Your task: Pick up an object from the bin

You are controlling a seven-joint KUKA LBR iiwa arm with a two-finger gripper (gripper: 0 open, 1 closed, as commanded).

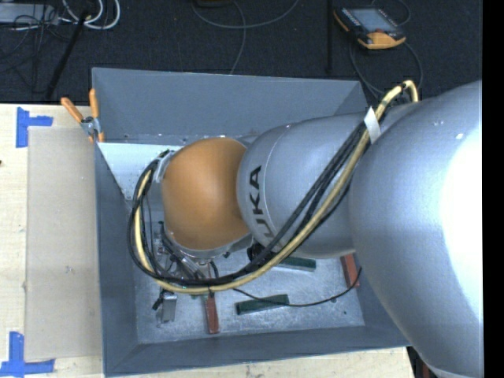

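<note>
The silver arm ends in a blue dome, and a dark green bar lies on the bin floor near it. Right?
Not quite. The camera view shows the dome orange, not blue. It does cap the silver arm, and a dark green bar lies on the bin floor near it.

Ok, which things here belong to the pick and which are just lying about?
Job: end effector, grey bin, and nearest it a small grey piece, brown stick, dark green bar.
Lying about: orange-black device, cables, both outside the bin.
</note>
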